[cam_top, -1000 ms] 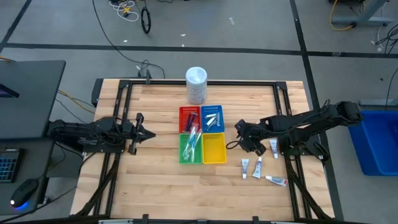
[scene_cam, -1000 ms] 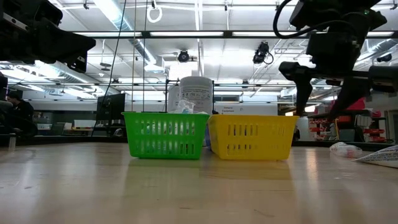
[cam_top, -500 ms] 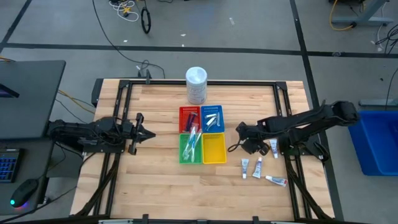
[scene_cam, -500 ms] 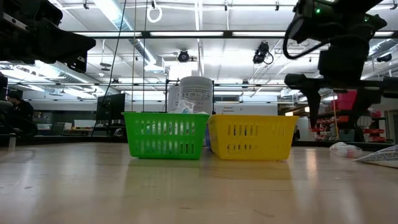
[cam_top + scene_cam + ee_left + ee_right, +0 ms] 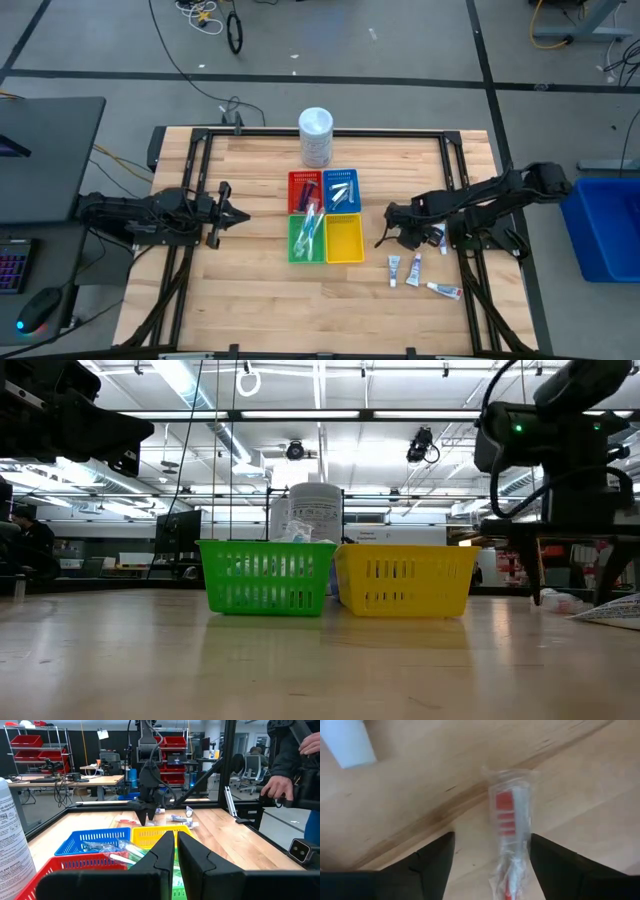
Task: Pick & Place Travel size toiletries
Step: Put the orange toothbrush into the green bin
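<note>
Small white squeeze tubes lie flat on the wood at the table's right: one [image 5: 440, 238] under my right gripper, two [image 5: 394, 268] [image 5: 413, 268] nearer the front, and one [image 5: 444, 290] nearer still. My right gripper [image 5: 413, 236] points down, open. In its wrist view a clear-wrapped toothbrush with red bristles [image 5: 511, 815] lies between its two fingers [image 5: 436, 862], untouched. My left gripper [image 5: 226, 212] waits shut at the table's left, level, its fingers [image 5: 165, 852] pointing at the trays.
Red [image 5: 303, 186], blue [image 5: 341, 187], green [image 5: 305, 240] and yellow [image 5: 345, 240] trays stand in a square at the table's middle; all but the yellow one hold toiletries. A tall white tub [image 5: 316, 137] stands behind them. A person's hand [image 5: 277, 787] shows beyond the table's edge.
My right gripper has come down toward the tubes at the table's right, shifting a little toward the right edge and rolling about its own axis. Its fingers now stand low over the wood on either side of a wrapped toothbrush.
</note>
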Action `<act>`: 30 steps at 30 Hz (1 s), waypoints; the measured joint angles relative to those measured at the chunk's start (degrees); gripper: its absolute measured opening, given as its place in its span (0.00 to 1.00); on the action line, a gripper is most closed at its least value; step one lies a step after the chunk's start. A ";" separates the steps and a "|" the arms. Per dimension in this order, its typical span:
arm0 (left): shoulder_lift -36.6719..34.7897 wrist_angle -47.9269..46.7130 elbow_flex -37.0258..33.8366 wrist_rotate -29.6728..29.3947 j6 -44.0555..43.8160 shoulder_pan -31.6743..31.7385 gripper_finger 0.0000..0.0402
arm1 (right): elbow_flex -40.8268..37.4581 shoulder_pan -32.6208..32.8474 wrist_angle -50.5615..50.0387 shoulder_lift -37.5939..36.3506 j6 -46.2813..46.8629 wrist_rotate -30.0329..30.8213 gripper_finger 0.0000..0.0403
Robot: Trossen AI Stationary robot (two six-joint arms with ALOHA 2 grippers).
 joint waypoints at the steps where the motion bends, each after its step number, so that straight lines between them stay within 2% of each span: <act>1: 0.00 0.02 0.00 0.00 0.00 0.01 0.07 | -0.26 0.00 0.46 -0.06 -0.33 0.00 0.65; 9: 0.00 0.01 0.01 0.00 0.00 0.01 0.07 | -0.94 0.02 1.17 -0.13 -0.66 -0.22 0.55; 23: -0.01 0.00 0.00 0.00 0.00 -0.01 0.07 | -1.05 0.04 0.11 -0.07 -3.54 -0.95 0.31; 30: 0.00 0.01 -0.01 0.00 -0.02 0.00 0.07 | -1.05 0.11 -0.32 -0.04 -3.82 -1.67 0.24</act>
